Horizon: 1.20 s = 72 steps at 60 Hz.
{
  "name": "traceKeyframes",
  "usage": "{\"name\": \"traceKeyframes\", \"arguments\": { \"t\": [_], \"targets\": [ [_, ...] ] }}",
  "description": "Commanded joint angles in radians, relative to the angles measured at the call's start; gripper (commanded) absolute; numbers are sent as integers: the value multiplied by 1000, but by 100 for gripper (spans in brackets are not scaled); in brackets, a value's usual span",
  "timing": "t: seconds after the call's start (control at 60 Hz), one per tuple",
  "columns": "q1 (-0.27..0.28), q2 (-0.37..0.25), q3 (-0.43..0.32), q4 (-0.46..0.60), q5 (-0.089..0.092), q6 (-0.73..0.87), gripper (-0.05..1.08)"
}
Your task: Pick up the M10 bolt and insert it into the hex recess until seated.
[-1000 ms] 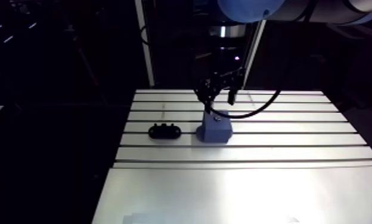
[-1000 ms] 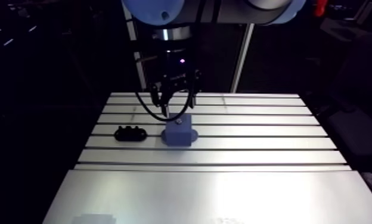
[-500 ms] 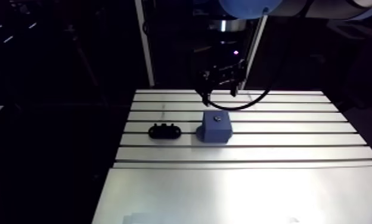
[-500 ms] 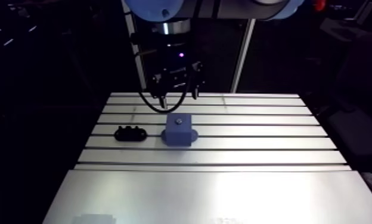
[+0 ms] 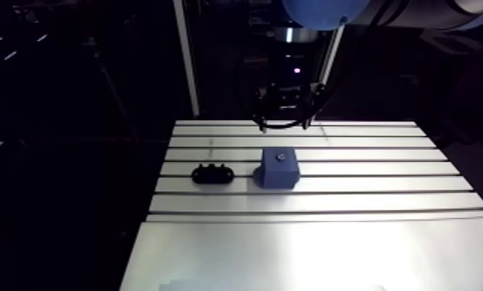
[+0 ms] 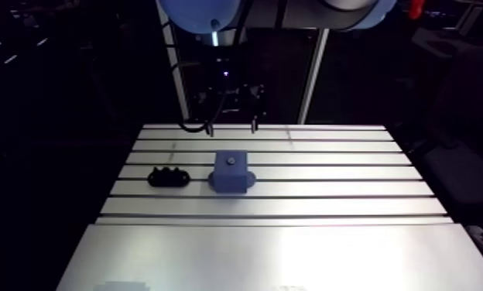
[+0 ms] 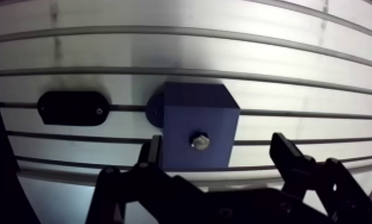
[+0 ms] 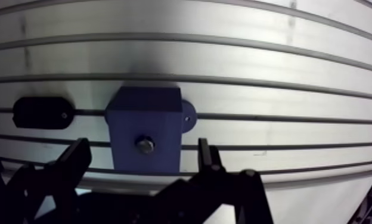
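Apparently the bolt (image 7: 200, 142) isn't yet seated in the blue block (image 7: 195, 107). Claw (image 7: 218, 149) hangs above, spread wide and empty; a move down to the bolt seems next.

Honestly nothing to read here. No lettering, label, brand mark or number shows on the blue block (image 7: 197, 113), the bolt head (image 7: 200, 142) sitting on it, the black oval piece (image 7: 73, 108) beside it, or the slotted bench (image 5: 330, 248). The surfaces all look plain.
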Motion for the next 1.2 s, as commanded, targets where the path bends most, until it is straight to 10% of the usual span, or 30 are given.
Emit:
{"name": "traceKeyframes", "arguments": {
  "t": [0.017,0.367,1.2],
  "targets": [
    [-2,-4,12,1,41,109,8],
    [-12,-19,26,-2,52,139,42],
    [-31,-18,57,-7,43,51,44]
  ]
}}
